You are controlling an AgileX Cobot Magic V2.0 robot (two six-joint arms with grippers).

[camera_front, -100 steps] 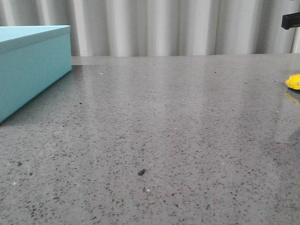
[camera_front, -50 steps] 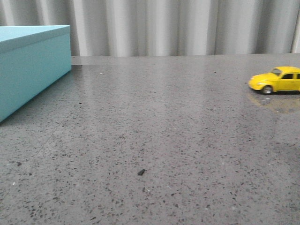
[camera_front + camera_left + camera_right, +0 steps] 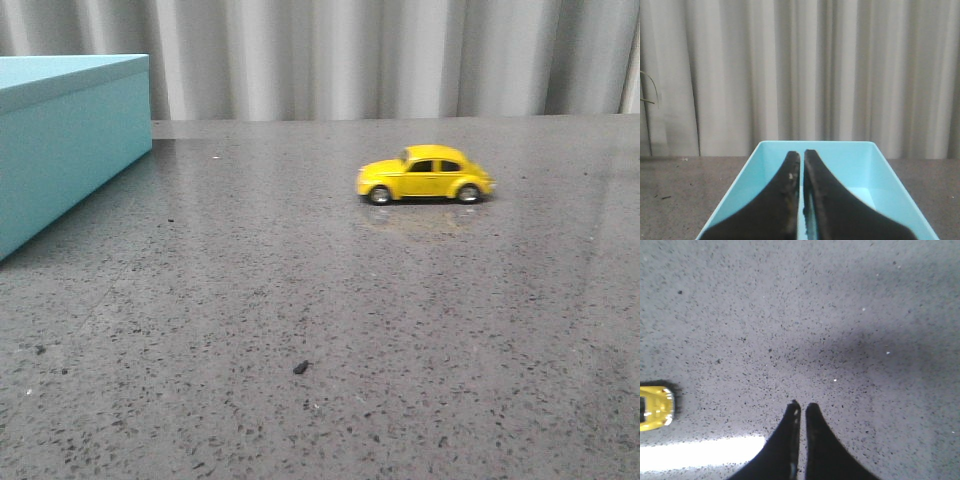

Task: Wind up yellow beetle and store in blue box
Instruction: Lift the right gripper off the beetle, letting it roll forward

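The beetle [image 3: 425,175] is a small glossy yellow toy car with a rounded roof, dark windows and black wheels with silver hubs; it stands upright on all its wheels on the table [image 3: 330,320], right of centre toward the far edge, nose pointing left, well apart from the box [image 3: 70,140]. The table is a smooth grey stone-like slab speckled with dark flecks, shiny enough to carry a faint reflection under the car, and a small dark crumb [image 3: 301,367] lies on it nearer the camera. The box is a large turquoise rectangle with flat matte sides, at the far left. In the left wrist view the left gripper [image 3: 802,156] hangs over an open turquoise tray [image 3: 862,167] whose visible floor is bare, its black tapered fingers pressed nearly together and holding nothing. The right gripper [image 3: 802,406] is likewise all but closed and empty above the table, the beetle [image 3: 655,408] off to one side, cut by the picture's edge. Pale pleated curtains [image 3: 350,55] hang behind
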